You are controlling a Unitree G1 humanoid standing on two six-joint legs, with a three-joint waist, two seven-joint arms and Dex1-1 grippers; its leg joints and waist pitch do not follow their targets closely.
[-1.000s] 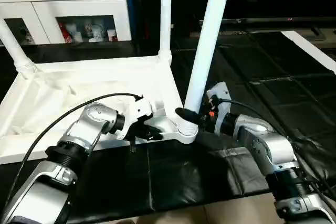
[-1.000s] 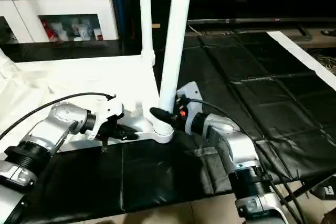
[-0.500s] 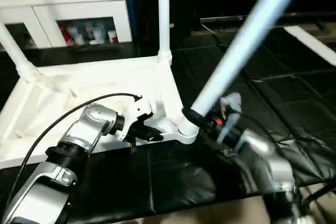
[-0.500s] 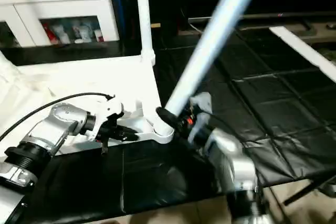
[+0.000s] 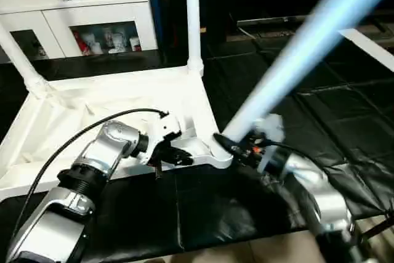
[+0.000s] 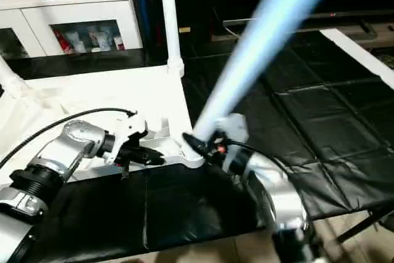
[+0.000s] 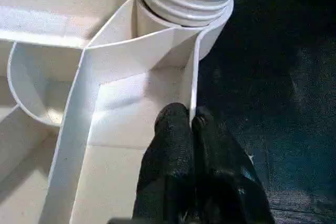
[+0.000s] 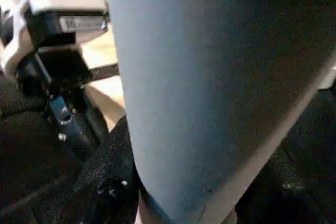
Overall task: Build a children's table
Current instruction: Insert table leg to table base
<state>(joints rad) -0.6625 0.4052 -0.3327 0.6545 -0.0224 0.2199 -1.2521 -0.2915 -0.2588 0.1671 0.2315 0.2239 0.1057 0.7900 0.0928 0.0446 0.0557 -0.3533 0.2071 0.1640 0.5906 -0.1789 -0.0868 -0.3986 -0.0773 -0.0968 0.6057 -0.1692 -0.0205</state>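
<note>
Two claws, left claw (image 7: 191,124) pinching tabletop rim (image 7: 193,77), right claw (image 5: 229,144) gripping tilted leg (image 5: 295,60)

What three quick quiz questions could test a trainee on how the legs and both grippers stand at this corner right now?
1. True or false: the leg held by the right gripper stands upright in the corner socket.
2. What do the left gripper fingers pinch? A) a cable B) a thin wall of the table top beside the socket C) a leg
3. How many other legs already stand in the table top's far corners?

Key
1. False: it leans steeply toward the robot's right, its lower end at the socket.
2. B
3. Two: the far right leg and the far left leg.
</note>
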